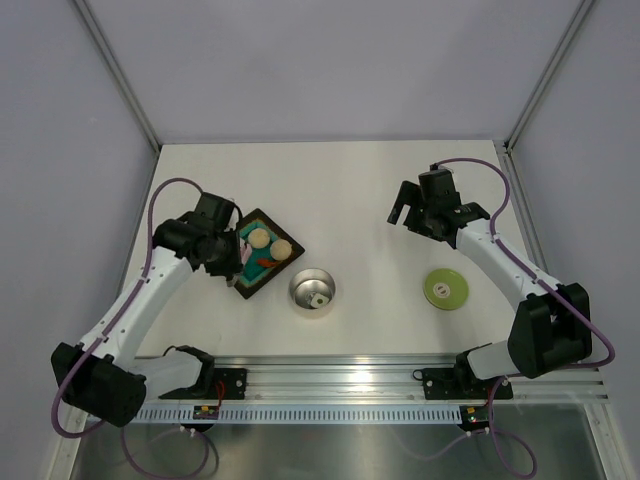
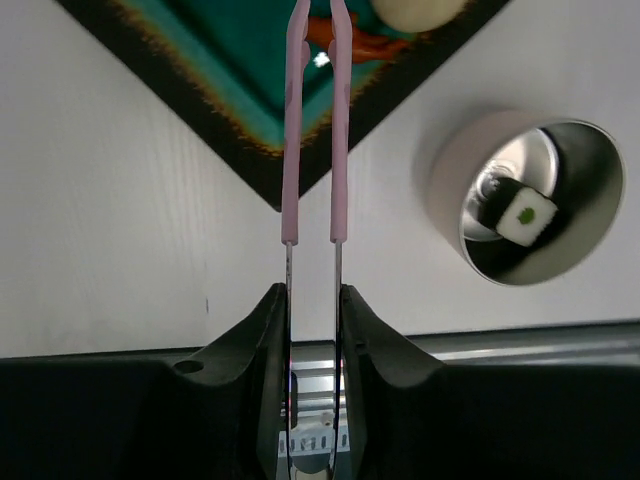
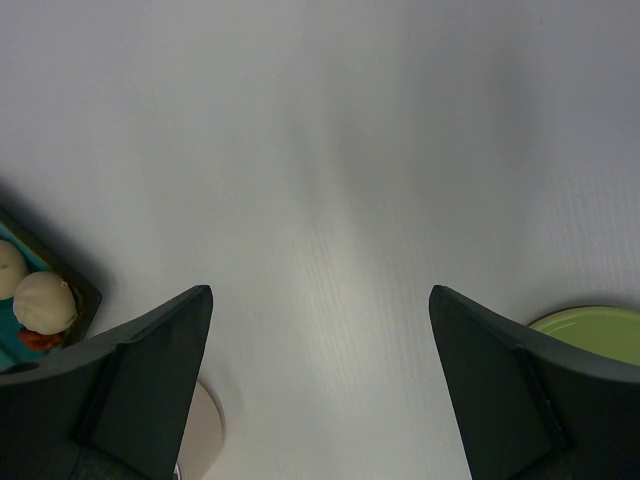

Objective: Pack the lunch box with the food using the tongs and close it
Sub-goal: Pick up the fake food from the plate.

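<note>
1. The left hand (image 2: pixel 313 310) is closed on the tongs (image 2: pixel 340 150). Its two dark fingers (image 2: pixel 262 340) are pressed against the outer sides of the thin metal shanks. From these the two pale-pink arms are carried forward, almost parallel, with a narrow gap between them.
2. The tongs are pointed in over one corner of the square dark tray (image 2: pixel 220 130) with the teal inside. Their tips are cut off by the top edge of the left wrist view, so a grip on any food cannot be told.
3. A red-orange piece (image 2: pixel 372 46) is seen on the teal floor right at the far end of the arms.
4. Two beige discs (image 1: pixel 259 237) are seen lying side by side in the far part of the tray from above.
5. The lunch box (image 1: pixel 296 289) is stood upright on the desk (image 1: pixel 350 190), just beside the tray's right edge and apart from it. A white cube (image 2: pixel 525 215) with a green mark is held inside it.
6. The lime-green lid (image 1: pixel 446 289) is laid flat on the desk, well apart to the right of the lunch box.
7. The right hand (image 3: pixel 320 295) is held wide open with nothing between its fingers. It is raised over bare desk beyond the lid.
</note>
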Robot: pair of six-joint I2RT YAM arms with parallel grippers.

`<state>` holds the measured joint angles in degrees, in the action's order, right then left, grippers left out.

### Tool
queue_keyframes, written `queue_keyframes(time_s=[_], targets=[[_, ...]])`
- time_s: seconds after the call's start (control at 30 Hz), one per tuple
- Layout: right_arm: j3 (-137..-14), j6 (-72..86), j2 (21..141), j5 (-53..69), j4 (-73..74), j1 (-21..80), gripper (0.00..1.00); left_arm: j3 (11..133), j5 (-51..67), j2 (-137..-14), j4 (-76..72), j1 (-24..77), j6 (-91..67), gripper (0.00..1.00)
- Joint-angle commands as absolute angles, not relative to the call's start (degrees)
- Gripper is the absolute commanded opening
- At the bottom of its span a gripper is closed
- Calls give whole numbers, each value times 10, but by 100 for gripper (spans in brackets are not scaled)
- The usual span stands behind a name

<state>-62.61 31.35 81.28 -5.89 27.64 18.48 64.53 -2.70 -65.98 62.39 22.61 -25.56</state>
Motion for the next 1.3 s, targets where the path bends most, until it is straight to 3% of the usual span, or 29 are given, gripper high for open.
queue_keyframes(time_s=[0.0,0.4,0.5,0.93,1.27], targets=[[-636,310,798,-52,264,187,97,612,-44,-663,593,194,-265,0],[-628,309,806,-48,251,186,98,578,-30,-684,532,192,-265,3],[-629,312,812,-45,248,186,98,581,-20,-686,509,192,-261,0],[-635,316,807,-47,255,186,97,628,62,-804,443,191,-242,0],[-634,319,805,-47,255,186,97,589,40,-751,494,192,-236,0]])
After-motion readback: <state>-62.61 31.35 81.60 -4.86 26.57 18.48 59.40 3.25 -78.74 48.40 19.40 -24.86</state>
